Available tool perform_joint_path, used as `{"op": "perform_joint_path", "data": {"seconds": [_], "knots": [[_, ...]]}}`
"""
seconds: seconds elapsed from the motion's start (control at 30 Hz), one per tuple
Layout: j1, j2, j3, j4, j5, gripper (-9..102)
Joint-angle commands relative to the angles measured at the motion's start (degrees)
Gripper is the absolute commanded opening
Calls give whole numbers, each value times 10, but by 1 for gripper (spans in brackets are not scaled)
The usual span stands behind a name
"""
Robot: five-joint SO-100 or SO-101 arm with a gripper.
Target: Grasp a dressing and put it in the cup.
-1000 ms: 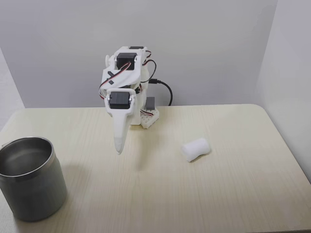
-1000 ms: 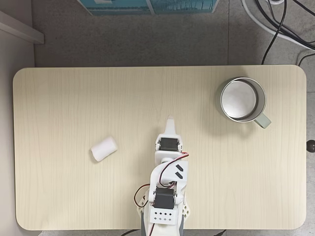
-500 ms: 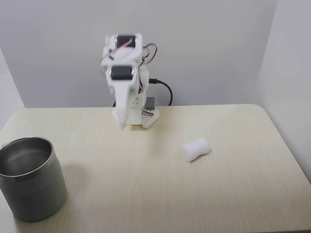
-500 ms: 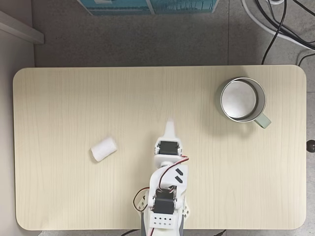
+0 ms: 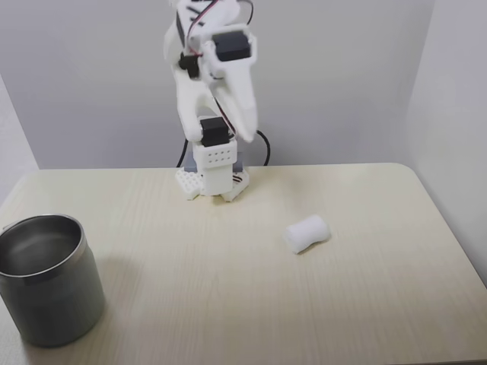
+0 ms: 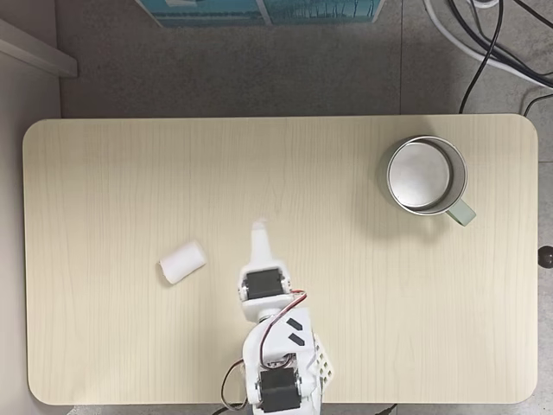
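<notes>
Hand (image 6: 258, 229) raised high above the worktop (image 6: 104, 328), fingers drawn to a narrow taper with nothing between them; in the fixed view from above they read as one slim white point, and in the fixed view from the front the hand (image 5: 245, 131) is motion-blurred, so fully closed is likely but not certain. It angles toward the side where the dressing lies, which fits a reach not yet committed. Dressing (image 6: 182, 261) sits a little to the left of the fingertip and slightly nearer the arm's base in the view from above, apart from the hand, flat on its side on bare wood; the front view shows the dressing (image 5: 307, 233) as a short soft roll, pinched at the middle, with open space all round, so access looks free from any direction. Judged step: approach, grasp not begun; the fingers will need to spread before descending. Farthest off, the cup (image 6: 426, 175) stands upright, mouth open, well away on the opposite side near the worktop's far right corner; cup (image 5: 47, 279) appears steel, and looks empty.
</notes>
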Motion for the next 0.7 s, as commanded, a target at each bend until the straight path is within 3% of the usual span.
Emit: {"op": "perform_joint_path", "data": {"seconds": [0.0,0.13,0.2,0.67], "knots": [[-46,63,62,40,44,14],[-105,113,61,68,128,31],[-124,147,62,70,157,34],[-232,299,-57,4,144,33]]}}
